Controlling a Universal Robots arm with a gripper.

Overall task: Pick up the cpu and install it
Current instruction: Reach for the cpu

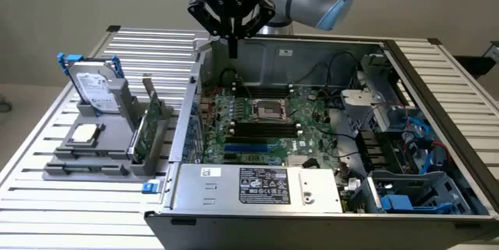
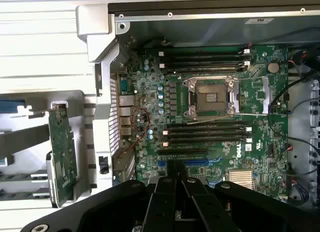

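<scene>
The jaws are pressed together with nothing between them. They hang over the open computer case [image 1: 312, 57], above the green board [image 2: 145, 91] near its memory slots. On that board lies the square socket [image 2: 212, 96], which looks empty. Outside the case, toward the exterior view's left, a gray holder [image 1: 101, 165] stands on the slatted surface [image 1: 47, 203]. It carries an upright card [image 1: 146, 127], a hard drive [image 1: 95, 89] on edge, and the cpu [image 1: 84, 135] lying flat in a shallow seat, well apart from the jaws. The cpu is probably light, thin and stiff, with a smooth metal top that offers little friction and a delicate underside. The sensible hold is across two opposite edges of the pale rim, kept level and squeezed only lightly.
</scene>
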